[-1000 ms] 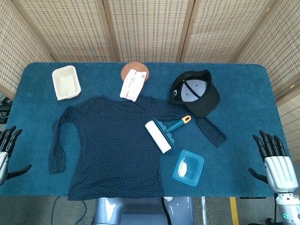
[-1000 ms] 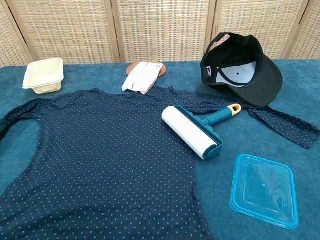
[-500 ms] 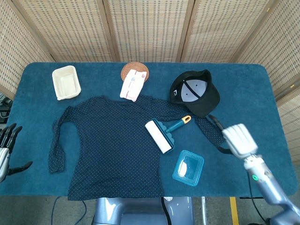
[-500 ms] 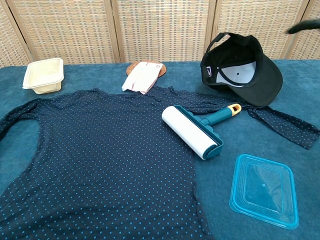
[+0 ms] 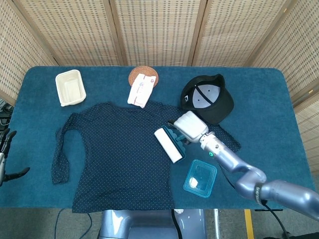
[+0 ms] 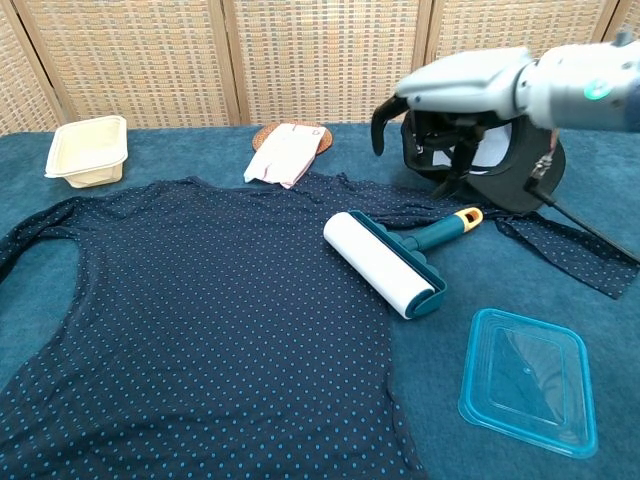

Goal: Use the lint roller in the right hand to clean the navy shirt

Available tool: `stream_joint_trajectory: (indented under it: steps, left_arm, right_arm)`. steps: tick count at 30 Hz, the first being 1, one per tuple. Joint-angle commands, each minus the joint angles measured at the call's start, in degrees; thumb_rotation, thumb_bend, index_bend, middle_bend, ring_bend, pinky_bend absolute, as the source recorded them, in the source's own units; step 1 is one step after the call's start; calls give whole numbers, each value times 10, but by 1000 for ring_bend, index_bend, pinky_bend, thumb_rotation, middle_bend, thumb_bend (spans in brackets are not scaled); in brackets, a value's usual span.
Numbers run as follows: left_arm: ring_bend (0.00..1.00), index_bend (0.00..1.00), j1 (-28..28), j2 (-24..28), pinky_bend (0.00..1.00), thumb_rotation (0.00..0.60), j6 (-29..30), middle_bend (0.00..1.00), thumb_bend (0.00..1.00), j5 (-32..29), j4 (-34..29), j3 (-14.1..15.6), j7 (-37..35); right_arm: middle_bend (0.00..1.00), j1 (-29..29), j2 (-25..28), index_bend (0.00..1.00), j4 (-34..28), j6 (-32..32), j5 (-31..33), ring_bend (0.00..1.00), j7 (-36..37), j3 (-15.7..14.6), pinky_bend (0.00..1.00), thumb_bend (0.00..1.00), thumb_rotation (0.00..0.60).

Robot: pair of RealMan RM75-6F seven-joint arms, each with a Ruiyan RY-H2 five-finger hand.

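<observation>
The navy dotted shirt [image 5: 114, 149] lies spread flat on the blue table; in the chest view the shirt [image 6: 200, 330] fills the near left. A lint roller [image 5: 168, 144] with a white roll and a teal, orange-tipped handle rests on the shirt's right edge, and the roller [image 6: 385, 262] lies untouched. My right hand [image 5: 189, 125] hovers over the handle. The chest view shows that hand [image 6: 455, 90] above the handle, fingers hanging down and apart, holding nothing. My left hand [image 5: 4, 158] sits off the table's left edge, fingers spread and empty.
A black cap [image 5: 209, 99] lies upside down behind the roller. A clear blue lid [image 5: 200, 178] lies at the front right. A cream container [image 5: 70, 87] stands at the back left. A white packet [image 5: 141, 90] rests on a round coaster at the back middle.
My right arm has swung in from the table's right edge to above the roller handle. The roller and shirt have not moved. The left hand has drifted slightly left.
</observation>
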Motion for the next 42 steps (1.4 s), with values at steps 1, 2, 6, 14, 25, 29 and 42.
stream_joint_trajectory:
  steps: [1, 2, 6, 14, 25, 29, 42]
  left_arm:
    - [0, 0, 1, 1, 0, 600, 0, 0, 0, -2, 2, -1, -3]
    - [0, 0, 1, 1, 0, 600, 1, 0, 0, -2, 3, -1, -6]
    - [0, 0, 0, 2, 0, 600, -3, 0, 0, -3, 7, -2, -11]
    - [0, 0, -2, 0, 0, 600, -5, 0, 0, -3, 7, -2, -5]
    - [0, 0, -4, -3, 0, 600, -6, 0, 0, -9, 6, -4, 5]
    - [0, 0, -5, -5, 0, 600, -8, 0, 0, -13, 8, -4, 7]
    - [0, 0, -9, -10, 0, 600, -18, 0, 0, -21, 11, -5, 16]
  right_arm:
    - [1000, 30, -42, 363, 51, -17, 12, 1000, -25, -14, 1000, 216, 600]
    - [1000, 34, -53, 363, 65, -19, 17, 1000, -27, -18, 1000, 217, 600]
    - [1000, 41, -80, 383, 111, -23, 35, 1000, -35, -33, 1000, 219, 600]
    - [1000, 43, -101, 439, 154, -31, 58, 1000, -30, -53, 1000, 259, 600]
    - [1000, 50, -149, 449, 234, -26, 48, 1000, -7, -71, 1000, 293, 600]
    - [1000, 54, -161, 455, 256, -35, 52, 1000, -3, -75, 1000, 341, 600]
    - [1000, 55, -179, 597, 293, -49, 55, 1000, 23, -83, 1000, 503, 600]
